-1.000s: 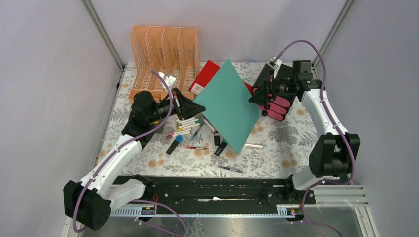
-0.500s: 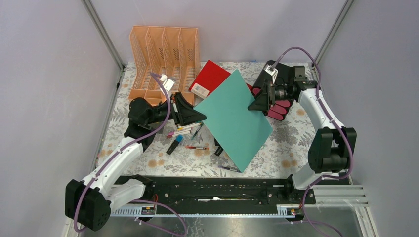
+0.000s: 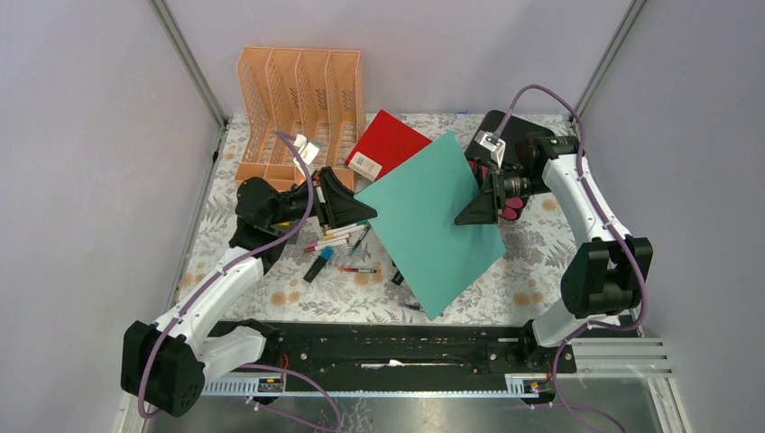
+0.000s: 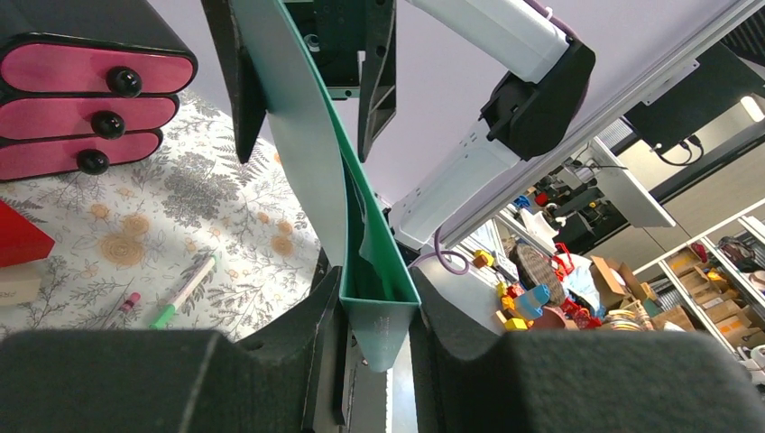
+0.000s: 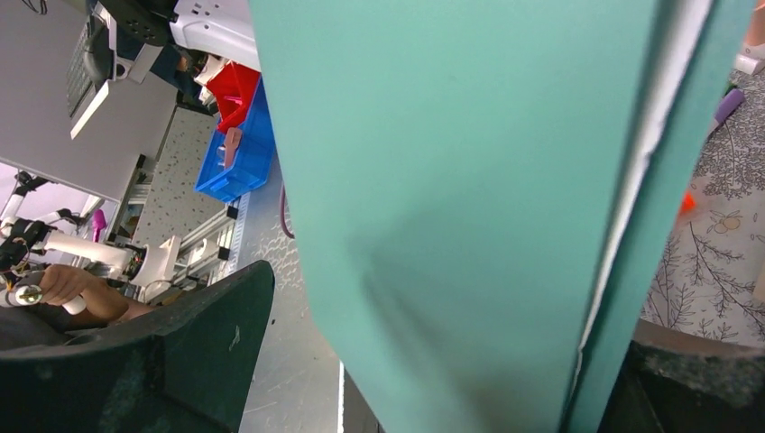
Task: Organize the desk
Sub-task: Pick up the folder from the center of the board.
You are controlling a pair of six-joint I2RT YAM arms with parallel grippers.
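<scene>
Over the flower-printed desk (image 3: 532,266), a teal folder (image 3: 433,221) is gripped between two robot arms.
The folder's 9 o'clock corner is clamped by the left gripper (image 3: 368,210); its 3 o'clock edge is straddled by the right gripper (image 3: 465,216), whose jaws are spread wide, unpinched. The desk is seen spread beneath, between grey walls, with pens (image 3: 336,240) scattered at the folder's 8 o'clock and a peach rack (image 3: 298,99) at 11 o'clock.

Plain grey walls (image 3: 81,135), metal corner posts (image 3: 189,61), cluttered shelves (image 4: 713,298)
</scene>
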